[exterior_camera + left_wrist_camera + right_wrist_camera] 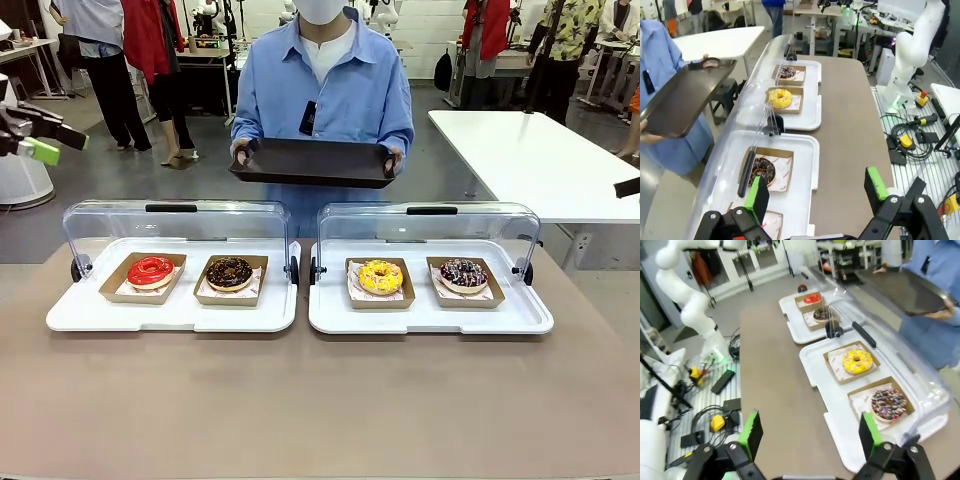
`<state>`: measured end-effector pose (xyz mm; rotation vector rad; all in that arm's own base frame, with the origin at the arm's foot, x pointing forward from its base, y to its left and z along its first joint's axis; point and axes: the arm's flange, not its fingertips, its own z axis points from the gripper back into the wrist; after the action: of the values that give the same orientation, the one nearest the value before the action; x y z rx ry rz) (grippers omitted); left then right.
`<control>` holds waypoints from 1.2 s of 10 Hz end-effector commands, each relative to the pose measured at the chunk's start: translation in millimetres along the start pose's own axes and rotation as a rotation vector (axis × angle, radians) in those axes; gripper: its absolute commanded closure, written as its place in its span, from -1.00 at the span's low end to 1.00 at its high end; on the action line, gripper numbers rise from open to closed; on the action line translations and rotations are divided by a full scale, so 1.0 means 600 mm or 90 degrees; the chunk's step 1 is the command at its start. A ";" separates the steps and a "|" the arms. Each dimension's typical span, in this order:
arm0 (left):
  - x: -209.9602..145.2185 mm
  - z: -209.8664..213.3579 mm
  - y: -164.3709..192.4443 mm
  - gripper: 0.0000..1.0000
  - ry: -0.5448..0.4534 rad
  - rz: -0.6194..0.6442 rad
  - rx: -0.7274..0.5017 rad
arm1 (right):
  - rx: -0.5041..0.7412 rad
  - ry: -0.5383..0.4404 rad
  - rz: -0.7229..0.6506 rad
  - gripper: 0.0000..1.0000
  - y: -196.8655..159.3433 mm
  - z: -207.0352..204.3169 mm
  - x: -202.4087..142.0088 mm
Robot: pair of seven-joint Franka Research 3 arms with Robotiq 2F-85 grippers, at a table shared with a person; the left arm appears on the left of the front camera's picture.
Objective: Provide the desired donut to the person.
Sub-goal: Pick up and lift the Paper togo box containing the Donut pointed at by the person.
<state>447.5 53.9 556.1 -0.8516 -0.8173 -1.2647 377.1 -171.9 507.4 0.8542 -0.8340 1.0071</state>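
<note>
1. A brown table [300,400] spans the foreground under even indoor light.
2. Beyond its right end, a white table [530,160] stands on grey floor [120,190].
3. More white desks [25,47] sit farther back; cables [910,145] lie on a slatted metal bench.

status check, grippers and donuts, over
Left gripper open, right gripper open, both empty. Red donut, chocolate donut, yellow donut, sprinkled donut all boxed. Person holds dark tray; lids up.

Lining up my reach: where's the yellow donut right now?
In the front view, the yellow donut sits on the right tray, just left of the sprinkled chocolate donut.
</note>
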 end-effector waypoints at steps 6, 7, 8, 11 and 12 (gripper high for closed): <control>-0.078 0.057 -0.044 -1.00 0.018 -0.054 0.031 | -0.007 -0.052 0.010 -1.00 0.007 0.039 -0.036; -0.082 0.060 -0.050 -1.00 0.016 -0.055 0.040 | -0.010 -0.054 0.010 -1.00 0.009 0.041 -0.037; -0.077 0.056 -0.055 -1.00 0.015 -0.056 0.049 | -0.013 -0.057 0.010 -1.00 0.011 0.043 -0.037; -0.077 0.062 -0.059 -1.00 0.013 -0.051 0.065 | -0.018 -0.052 0.009 -1.00 0.013 0.044 -0.038; -0.074 0.067 -0.052 -1.00 0.010 -0.041 0.042 | -0.016 -0.039 -0.003 -1.00 0.012 0.046 -0.040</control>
<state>407.8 106.4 538.3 -0.7593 -0.8788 -1.2902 357.7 -202.9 499.4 0.8664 -0.8939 0.9668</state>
